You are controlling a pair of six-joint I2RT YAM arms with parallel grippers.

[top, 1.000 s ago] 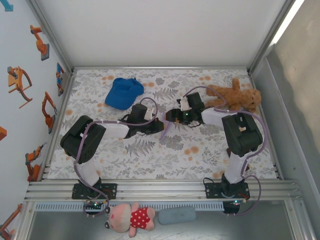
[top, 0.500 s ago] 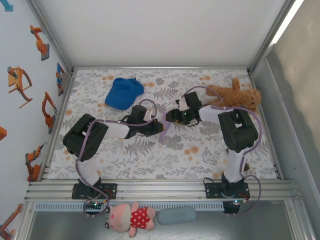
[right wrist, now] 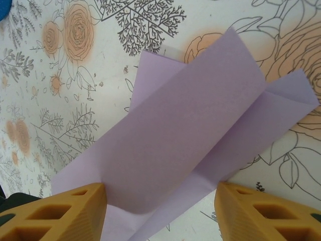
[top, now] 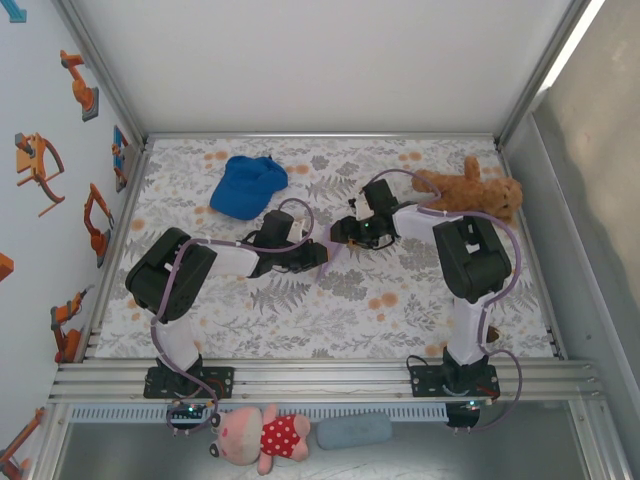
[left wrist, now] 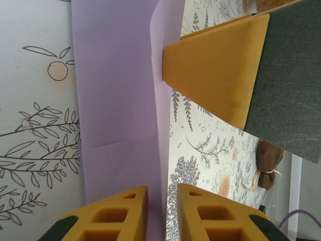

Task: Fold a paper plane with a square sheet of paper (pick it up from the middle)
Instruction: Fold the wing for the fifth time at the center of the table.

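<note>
Top external view first: two grippers meet nose to nose over the middle of the flowered table (top: 300, 320), the left gripper (top: 320, 256) reaching in from the left and the right gripper (top: 341, 234) from the right, just beside each other.

From the left wrist, its two orange fingers (left wrist: 120, 213) stand only a narrow slot apart. A raised fold of the one lavender sheet of paper (left wrist: 115, 90) runs up through that slot, and I can see a little daylight on each side of it, so the paper looks straddled, not pinched. One finger of the right gripper presses in against the same raised fold from the other side.

From the right wrist, the two fingers (right wrist: 65, 216) are spread wide. The paper lies between them, creased lengthwise with one long flap lifted off the table and the rest flat on the cloth. The sheet is partly folded and has no pointed nose that I can make out.

Farther out I count one blue cap (top: 247, 185) toward the far left corner and one brown teddy bear (top: 470, 192) by the far right edge, both well apart from the paper. Off the table, on the ledge in front of the arm bases, lie one pink plush toy in a red spotted dress (top: 258, 432) and one blue-grey pad (top: 353, 431) beside it.
</note>
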